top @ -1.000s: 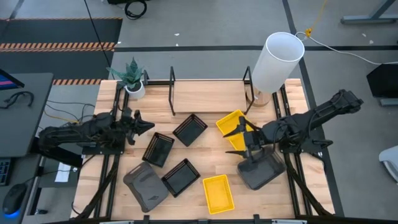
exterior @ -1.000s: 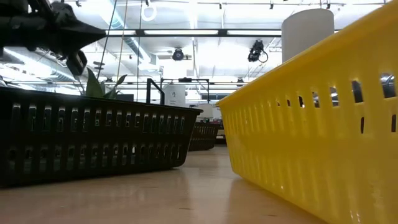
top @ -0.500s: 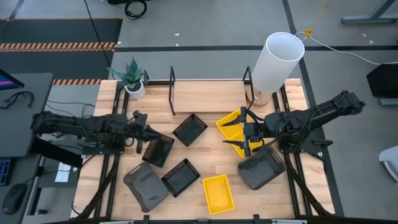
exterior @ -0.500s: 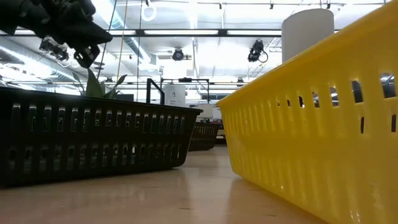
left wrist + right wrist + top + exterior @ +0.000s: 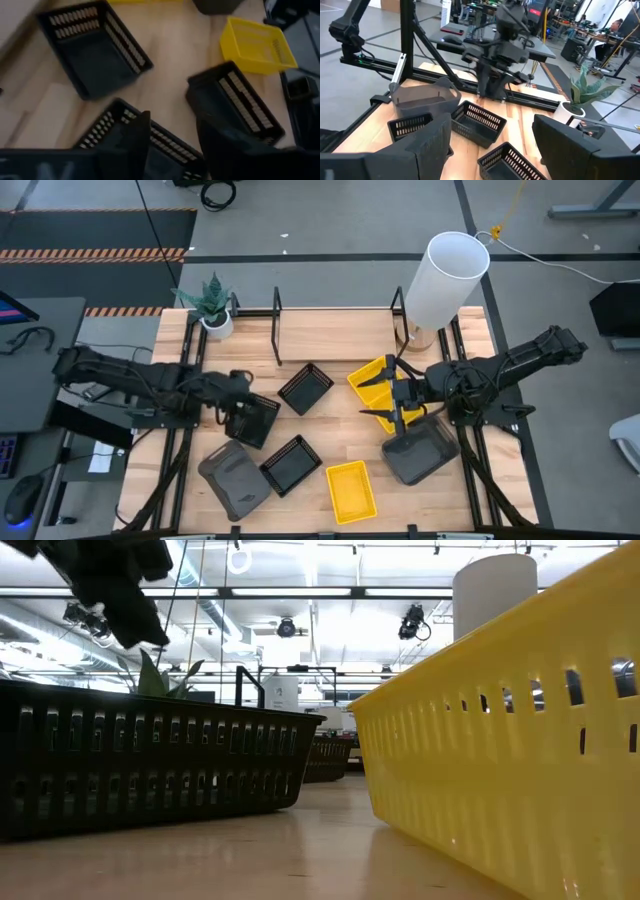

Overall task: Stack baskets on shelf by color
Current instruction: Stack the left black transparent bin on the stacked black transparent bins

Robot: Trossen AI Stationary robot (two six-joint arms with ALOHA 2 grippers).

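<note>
Then hovered left gripper (image 5: 238, 392), fingers parted, above slatted black plastic basket (image 5: 255, 420); best straddled one wall squarely before closing.

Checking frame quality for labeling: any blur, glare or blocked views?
Left wrist view: motion-blurred, black baskets smeared. Low view: yellow basket fills the right half, ceiling lights glare. High view: sharp, evenly lit. Right wrist view: clear; own fingers cover the bottom.

Directly under the left gripper (image 5: 243, 397) sits a black slatted basket (image 5: 255, 420), with another black basket (image 5: 306, 388) close ahead. Bare bench (image 5: 330, 430) opens between that basket and the right gripper (image 5: 385, 397), whose spread fingers flank a yellow basket (image 5: 372, 380), grey basket (image 5: 420, 448) in front.
</note>
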